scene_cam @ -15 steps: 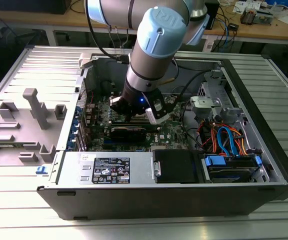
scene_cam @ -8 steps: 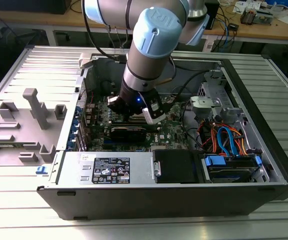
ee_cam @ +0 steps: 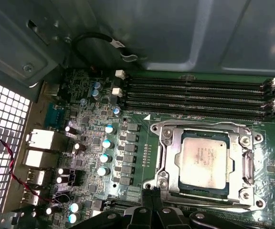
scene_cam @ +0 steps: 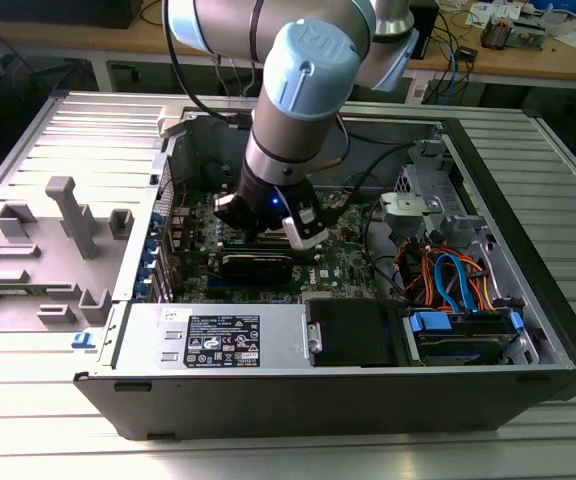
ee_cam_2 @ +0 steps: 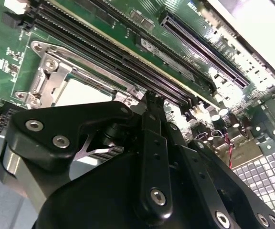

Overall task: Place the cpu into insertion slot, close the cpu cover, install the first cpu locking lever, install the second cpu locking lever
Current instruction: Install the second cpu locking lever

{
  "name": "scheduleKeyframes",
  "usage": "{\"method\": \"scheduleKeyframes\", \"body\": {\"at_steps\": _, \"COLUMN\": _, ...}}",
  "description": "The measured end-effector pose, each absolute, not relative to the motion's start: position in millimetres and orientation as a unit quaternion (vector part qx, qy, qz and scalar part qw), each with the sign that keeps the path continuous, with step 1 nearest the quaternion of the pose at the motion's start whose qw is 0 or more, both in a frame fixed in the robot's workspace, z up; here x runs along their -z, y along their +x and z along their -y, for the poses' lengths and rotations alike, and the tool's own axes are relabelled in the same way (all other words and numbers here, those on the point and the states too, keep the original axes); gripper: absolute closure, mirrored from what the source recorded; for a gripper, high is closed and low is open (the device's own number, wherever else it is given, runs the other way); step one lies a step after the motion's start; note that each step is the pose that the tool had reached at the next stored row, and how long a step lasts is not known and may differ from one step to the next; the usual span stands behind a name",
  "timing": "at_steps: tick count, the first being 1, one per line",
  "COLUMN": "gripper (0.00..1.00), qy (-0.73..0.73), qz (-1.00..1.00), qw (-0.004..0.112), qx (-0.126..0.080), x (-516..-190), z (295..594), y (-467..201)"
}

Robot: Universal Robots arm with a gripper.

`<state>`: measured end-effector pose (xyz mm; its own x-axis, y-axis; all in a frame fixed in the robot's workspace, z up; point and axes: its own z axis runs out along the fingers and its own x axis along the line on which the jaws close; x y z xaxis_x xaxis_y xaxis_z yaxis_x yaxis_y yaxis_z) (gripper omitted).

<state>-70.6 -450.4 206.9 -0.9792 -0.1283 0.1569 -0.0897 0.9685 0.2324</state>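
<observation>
The cpu (ee_cam: 206,160), a square chip with a dull silver top, lies flat in the insertion slot (ee_cam: 162,183) on the green board. The cpu cover (ee_cam: 168,157), a silver frame, lies down around the chip, whose top shows through the cut-out. In the second wrist view the cpu (ee_cam_2: 80,93) and cpu cover (ee_cam_2: 49,71) sit just beyond my black gripper (ee_cam_2: 150,99). Its fingers meet at the tip with nothing between them. In the first wrist view the gripper (ee_cam: 147,195) hovers beside the socket's near corner. In the exterior view the gripper (scene_cam: 268,232) hangs low inside the open computer case.
Long black memory slots (ee_cam: 199,95) run beside the socket. Capacitors (ee_cam: 106,143) and rear ports (ee_cam: 39,143) stand on its other side. The case holds a power supply (scene_cam: 218,340) and a drive bay with coloured cables (scene_cam: 448,280). Grey fixtures (scene_cam: 68,215) stand at the exterior view's left.
</observation>
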Motion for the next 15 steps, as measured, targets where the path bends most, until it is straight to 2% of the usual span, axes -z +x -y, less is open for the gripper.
{"method": "scheduleKeyframes", "body": {"at_steps": 15, "gripper": 0.89, "qy": 0.053, "qz": 0.989, "qw": 0.082, "qx": 0.112, "x": -201.4, "z": 445.8, "y": -81.1}}
